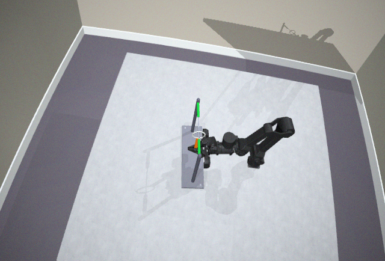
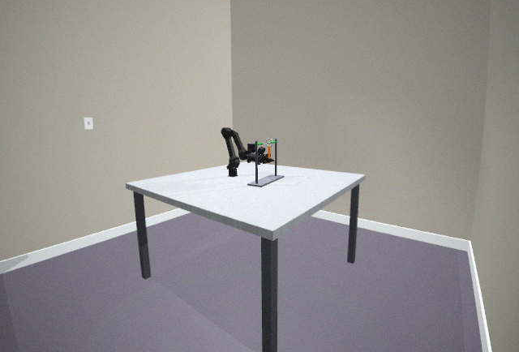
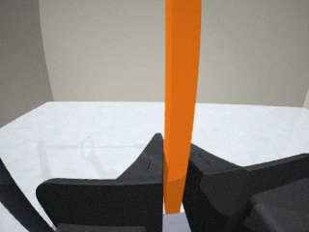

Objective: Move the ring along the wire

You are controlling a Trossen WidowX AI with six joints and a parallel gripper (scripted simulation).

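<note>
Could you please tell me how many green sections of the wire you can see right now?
2: one green section by the far post, the other green section by the near post, beside the gripper shut on the orange handle.
</note>
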